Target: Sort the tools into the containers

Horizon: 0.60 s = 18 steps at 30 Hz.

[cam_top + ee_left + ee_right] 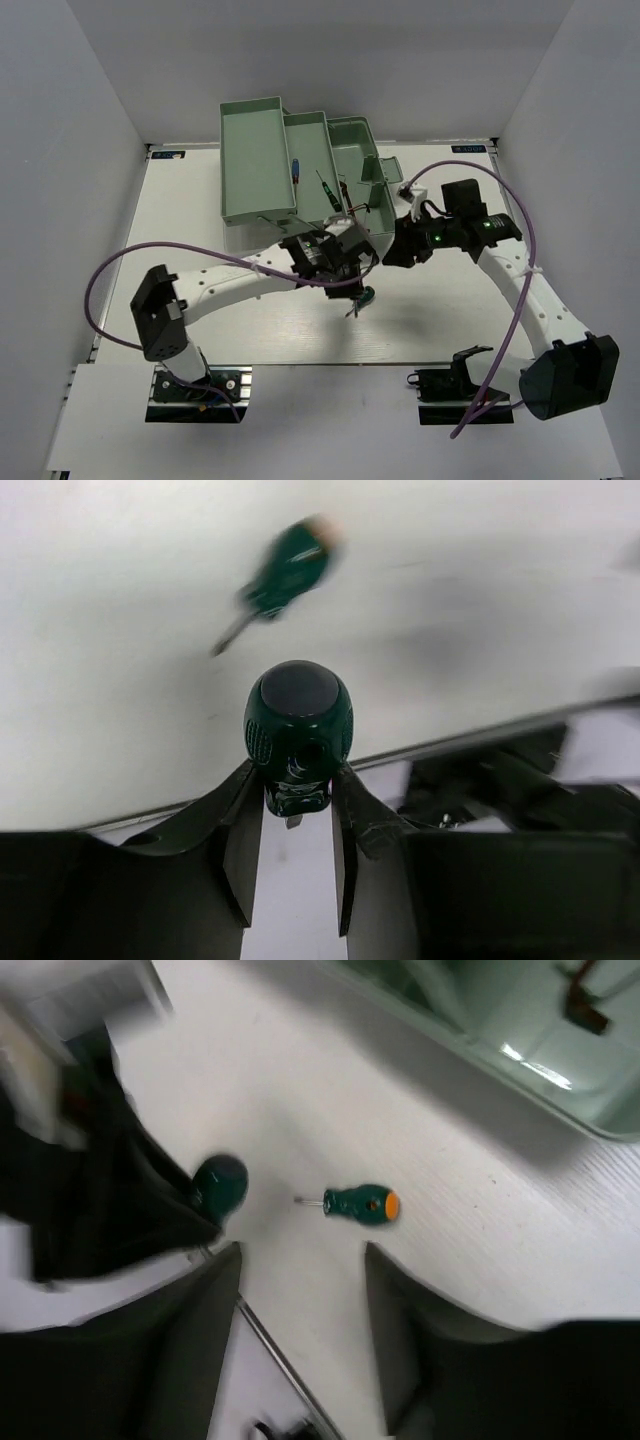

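The left gripper was clamped tight on the handle of 1 stubby green screwdriver.
This was near the middle of the white table, on the near side of the mint-green toolbox trays. A 2nd green screwdriver, with an orange end, lay flat on the table just beside the held one. The right gripper hung close by with its fingers partly open. A slim blue screwdriver lay in the trays.

No legible text, label, brand or number anywhere.
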Tool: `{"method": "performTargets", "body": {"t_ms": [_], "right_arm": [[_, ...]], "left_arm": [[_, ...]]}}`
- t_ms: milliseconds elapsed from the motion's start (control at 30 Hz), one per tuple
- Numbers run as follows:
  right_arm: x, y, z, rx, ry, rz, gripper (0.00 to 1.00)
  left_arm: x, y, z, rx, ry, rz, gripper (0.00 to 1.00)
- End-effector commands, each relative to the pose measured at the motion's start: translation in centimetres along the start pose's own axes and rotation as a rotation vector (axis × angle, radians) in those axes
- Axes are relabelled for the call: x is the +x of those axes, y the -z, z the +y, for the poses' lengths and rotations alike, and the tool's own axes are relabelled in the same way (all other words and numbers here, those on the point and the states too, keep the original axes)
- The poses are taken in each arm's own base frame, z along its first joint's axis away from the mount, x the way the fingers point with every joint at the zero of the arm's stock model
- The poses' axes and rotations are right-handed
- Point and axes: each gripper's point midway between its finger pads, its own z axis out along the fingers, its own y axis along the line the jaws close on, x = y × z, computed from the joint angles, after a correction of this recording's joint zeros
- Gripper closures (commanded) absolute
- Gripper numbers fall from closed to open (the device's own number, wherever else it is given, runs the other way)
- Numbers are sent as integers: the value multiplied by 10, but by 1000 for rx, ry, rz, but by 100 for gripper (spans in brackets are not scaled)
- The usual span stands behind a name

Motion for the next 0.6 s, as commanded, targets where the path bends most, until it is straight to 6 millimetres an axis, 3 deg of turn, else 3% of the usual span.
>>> {"method": "performTargets", "body": {"t_ms": [0, 33, 67, 100, 167, 233, 267, 333, 433, 567], "right_arm": [[42, 8, 31, -249, 131, 134, 55], [49, 8, 33, -276, 147, 149, 78], [56, 9, 36, -319, 206, 154, 87], [66, 6, 34, -345, 243, 168, 93], [77, 6, 35, -387, 349, 171, 81], [91, 2, 32, -428, 486, 167, 59], [96, 1, 29, -430, 513, 172, 39], [101, -3, 26, -456, 613, 179, 27], [99, -7, 22, -496, 713, 182, 19], [103, -14, 23, -576, 889, 165, 13]], "left_arm": [[-47, 76, -23, 139, -194, -194, 100], [-58, 92, -25, 159, -184, -230, 100], [-69, 103, -23, 165, -206, -274, 100], [-89, 128, -23, 181, -189, -378, 100], [-111, 150, -18, 166, -179, -473, 100], [-144, 175, 2, 70, -122, -607, 100], [-155, 184, 10, 33, -101, -652, 100], [-186, 203, 32, -58, -24, -784, 100], [-231, 225, 52, -122, 67, -937, 100], [-283, 229, 69, -183, 107, -987, 100]]}}
